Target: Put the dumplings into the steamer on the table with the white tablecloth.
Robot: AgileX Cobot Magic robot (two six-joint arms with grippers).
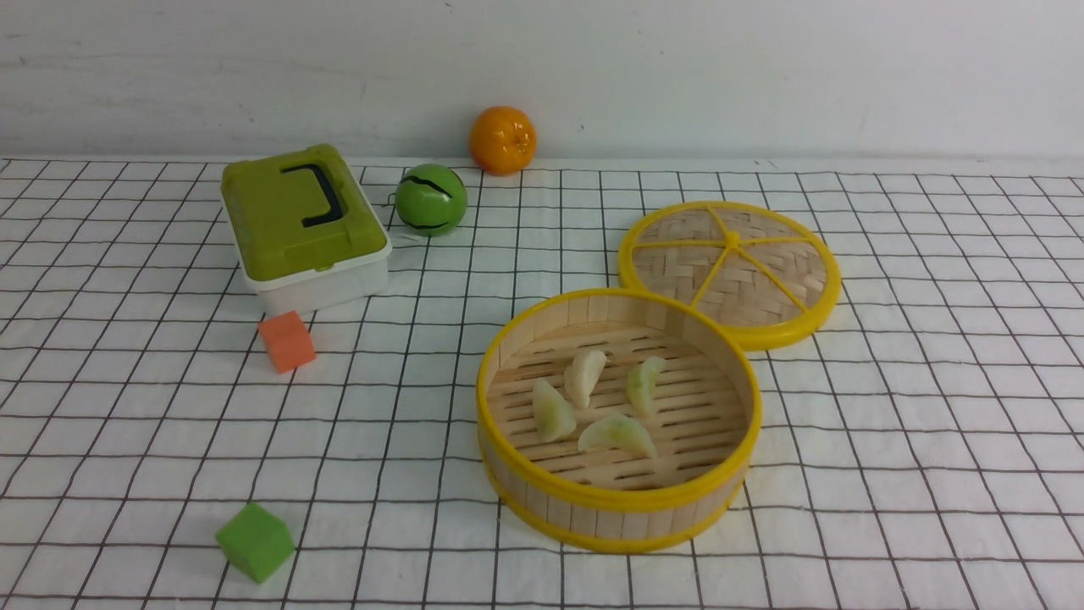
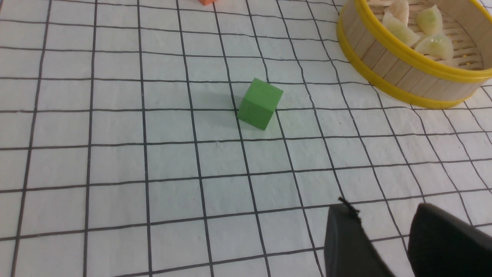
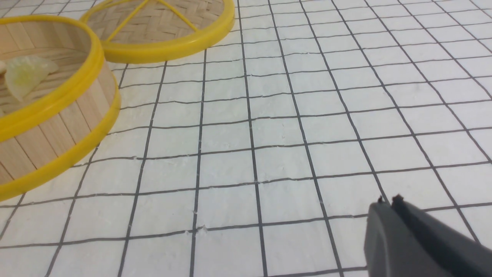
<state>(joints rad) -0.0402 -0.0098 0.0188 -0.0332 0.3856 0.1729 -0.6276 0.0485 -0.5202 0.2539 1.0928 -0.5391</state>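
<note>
The round bamboo steamer [image 1: 618, 500] with yellow rims stands on the white gridded tablecloth [image 1: 889, 440], front centre. Four pale dumplings lie on its slatted floor [image 1: 584, 377] [image 1: 552, 411] [image 1: 645, 384] [image 1: 618, 434]. The steamer also shows in the left wrist view [image 2: 399, 69] with dumplings [image 2: 434, 44] inside, and in the right wrist view [image 3: 57, 127] with one dumpling [image 3: 25, 75]. My left gripper [image 2: 384, 215] is open and empty above the cloth, with the green cube and the steamer in its view. My right gripper [image 3: 389, 202] is shut and empty above bare cloth. Neither arm shows in the front view.
The flat woven lid [image 1: 730, 271] lies behind the steamer on the right. A green cube [image 1: 254, 540] sits front left, an orange cube [image 1: 287, 341] further back. A green-lidded box [image 1: 301, 224], a green ball [image 1: 430, 199] and an orange [image 1: 503, 140] stand at the back.
</note>
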